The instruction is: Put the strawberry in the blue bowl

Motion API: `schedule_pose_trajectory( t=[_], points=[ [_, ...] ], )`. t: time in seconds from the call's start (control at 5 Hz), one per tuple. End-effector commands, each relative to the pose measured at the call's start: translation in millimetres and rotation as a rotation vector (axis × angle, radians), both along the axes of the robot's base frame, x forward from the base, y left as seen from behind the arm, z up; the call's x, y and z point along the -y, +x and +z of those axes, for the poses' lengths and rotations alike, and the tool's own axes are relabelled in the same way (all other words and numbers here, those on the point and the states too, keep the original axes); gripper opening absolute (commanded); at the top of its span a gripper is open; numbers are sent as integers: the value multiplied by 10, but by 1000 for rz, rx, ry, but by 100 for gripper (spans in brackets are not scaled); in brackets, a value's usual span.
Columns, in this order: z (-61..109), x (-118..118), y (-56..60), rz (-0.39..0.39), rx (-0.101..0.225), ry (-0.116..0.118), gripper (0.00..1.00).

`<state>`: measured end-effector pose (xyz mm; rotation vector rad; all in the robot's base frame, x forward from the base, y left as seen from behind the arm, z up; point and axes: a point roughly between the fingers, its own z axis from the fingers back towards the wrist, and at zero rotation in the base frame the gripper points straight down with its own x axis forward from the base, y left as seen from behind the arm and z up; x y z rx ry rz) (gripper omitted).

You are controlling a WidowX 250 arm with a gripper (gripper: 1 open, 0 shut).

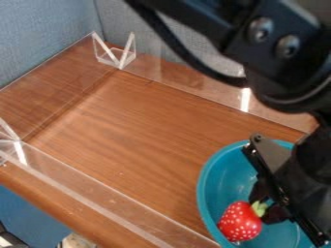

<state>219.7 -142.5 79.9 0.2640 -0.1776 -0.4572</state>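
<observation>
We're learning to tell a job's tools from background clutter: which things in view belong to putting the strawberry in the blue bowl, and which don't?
Part of the job:
- strawberry
- blue bowl
- robot arm, its fingers at the strawberry

Not part of it:
- clear plastic bracket at the far corner
- black cable

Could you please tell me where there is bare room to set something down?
The wooden surface is bare between the clear barrier in front and the blue bowl. It is crowded inside the bowl, where the strawberry and jaws sit.
</observation>
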Motion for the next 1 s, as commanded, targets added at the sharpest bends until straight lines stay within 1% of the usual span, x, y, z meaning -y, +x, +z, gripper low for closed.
schedule_pose_trajectory(
  t=[0.0, 0.4, 0.8],
  points=[
    [74, -11, 19, 12, 25, -26, 0],
    [10, -9, 2, 17, 11, -27, 0],
    [-105, 12, -4, 16, -11, -32, 0]
  ],
)
